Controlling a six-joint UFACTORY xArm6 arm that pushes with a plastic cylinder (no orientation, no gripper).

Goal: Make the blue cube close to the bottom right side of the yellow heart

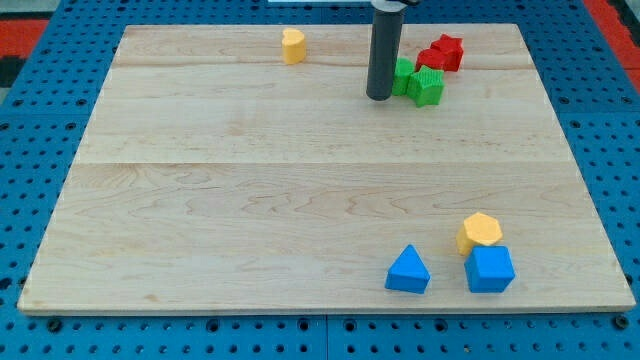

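The blue cube [489, 268] lies near the board's bottom right corner, touching a yellow hexagon block [480, 231] just above it. The yellow heart [292, 45] sits near the view's top, left of centre. My tip [379, 96] rests on the board near the top, right of the yellow heart and just left of the green blocks. It is far from the blue cube.
A blue triangular block [408, 270] lies left of the blue cube. Two green blocks [426, 86] [402, 76] sit right of my tip, with a red star [448, 50] and another red block [431, 58] behind them. The wooden board [250, 200] lies on a blue pegboard.
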